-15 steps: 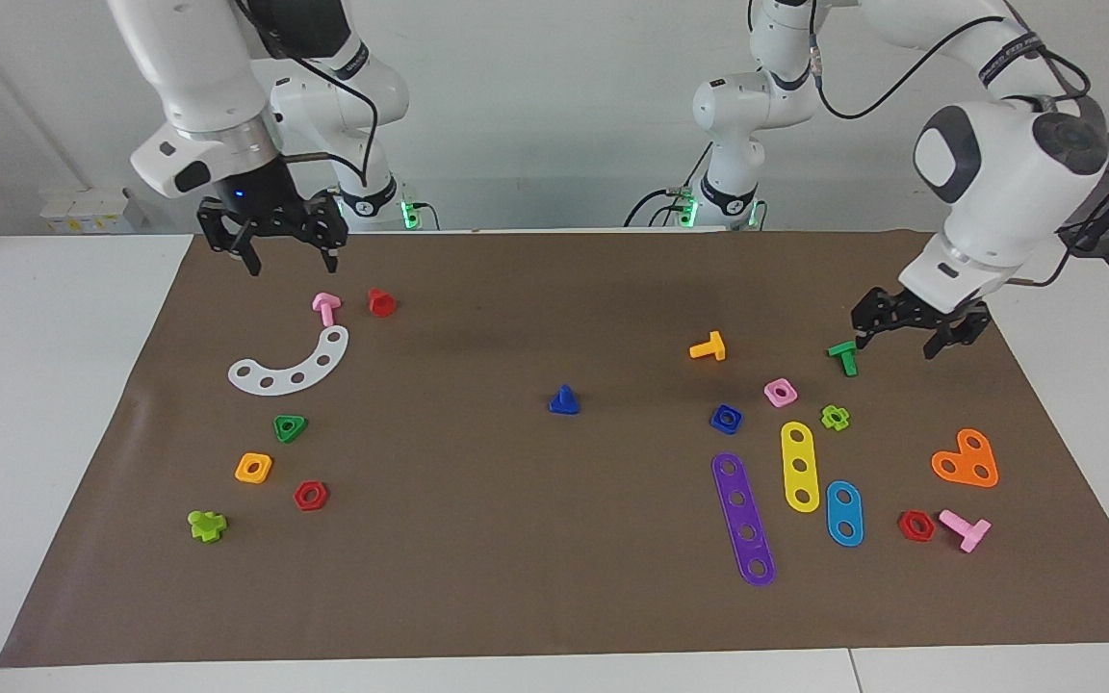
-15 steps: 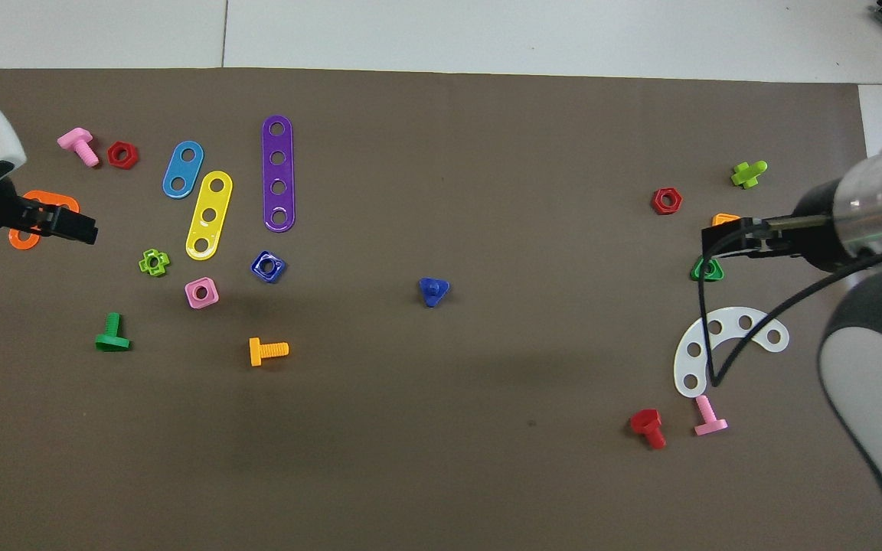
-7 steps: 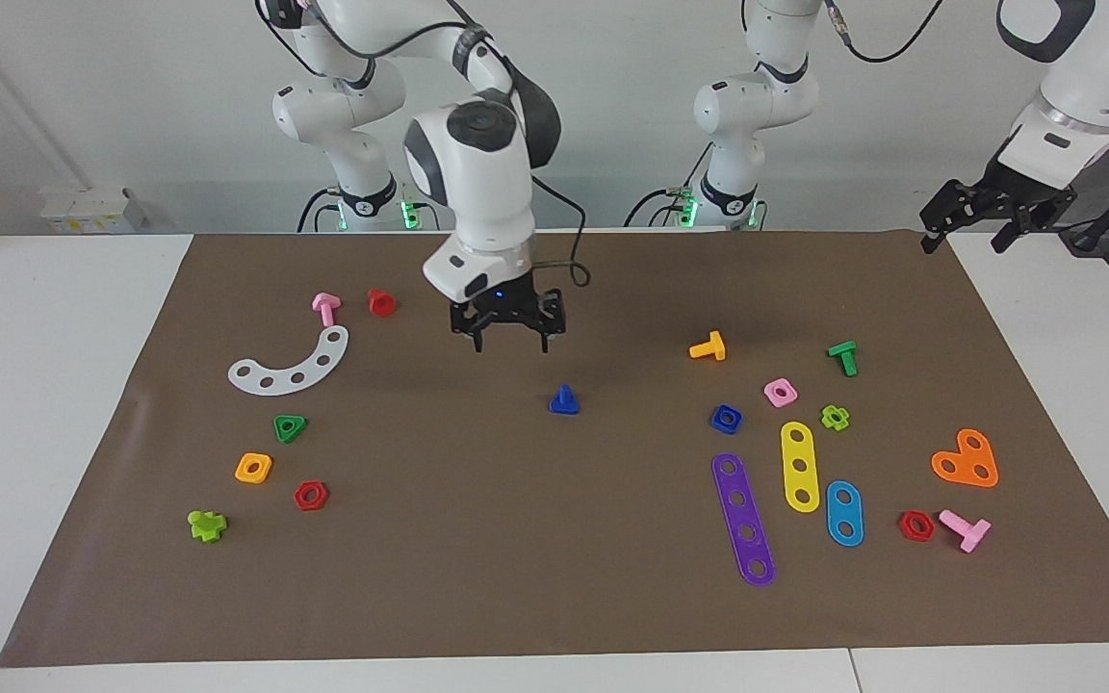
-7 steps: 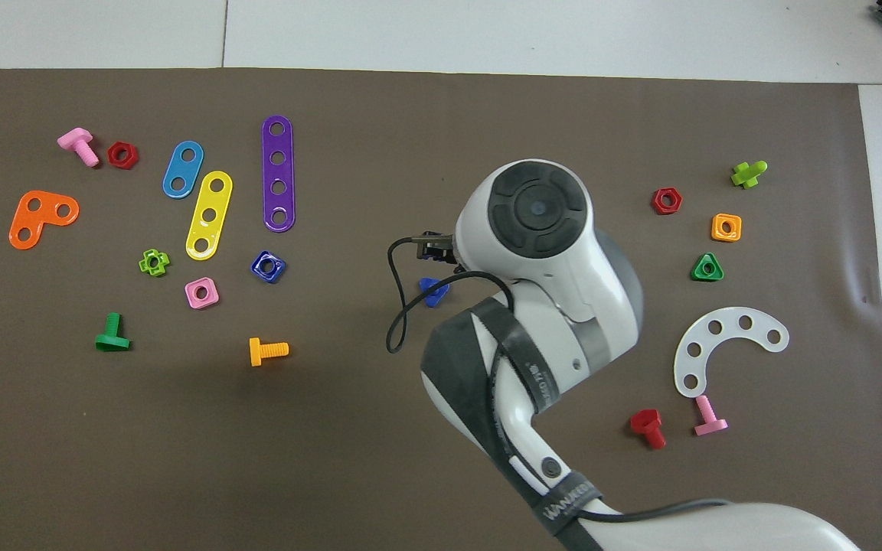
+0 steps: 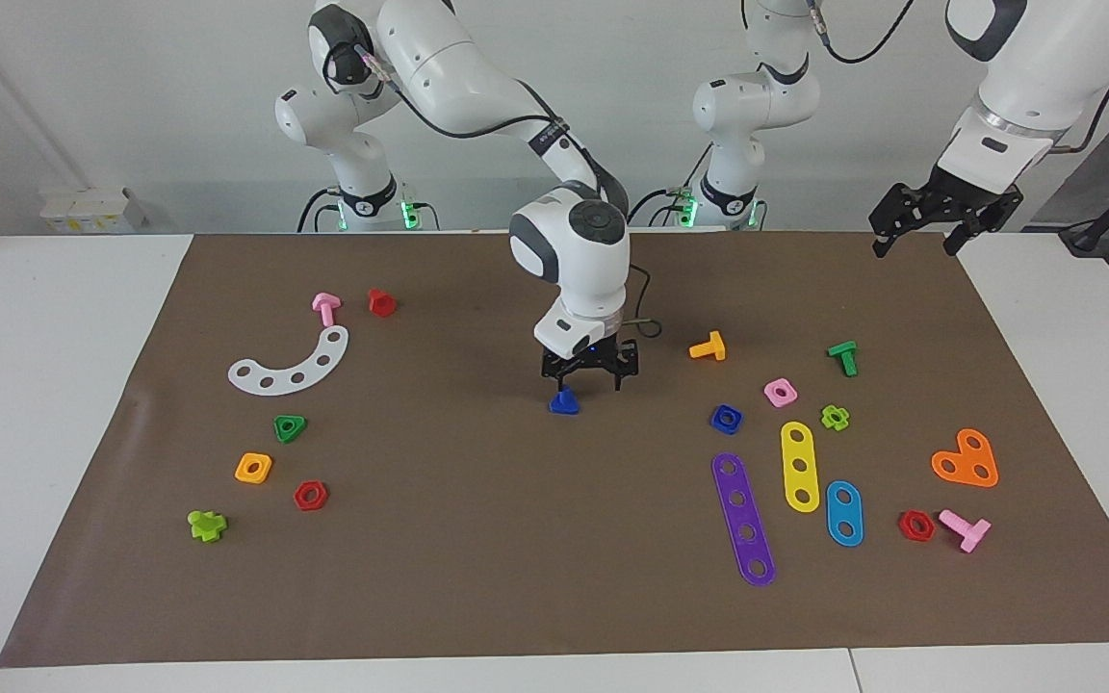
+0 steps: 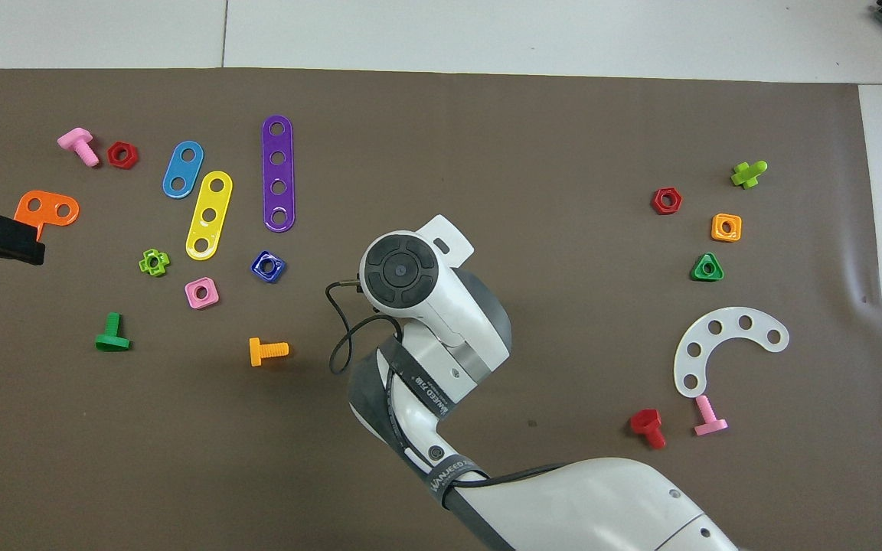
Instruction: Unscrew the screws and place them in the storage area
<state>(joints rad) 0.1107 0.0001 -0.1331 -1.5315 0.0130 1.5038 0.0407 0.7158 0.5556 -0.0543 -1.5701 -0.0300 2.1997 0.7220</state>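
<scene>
Now, my readout from here:
Right gripper (image 5: pixel 587 377): I see it low over the mat's middle, fingers spread, tips still above the blue bolt (image 5: pixel 564 401), not clamped.
Blue nut (image 5: pixel 726 418): loose on the brown mat (image 5: pixel 477 539), beside the purple strip (image 5: pixel 743 519).
Left gripper (image 5: pixel 940 218): raised, spread wide, waiting at its own end.

Blue bolt (image 5: pixel 564 402) hidden overhead beneath right arm (image 6: pixel 426 306)
</scene>
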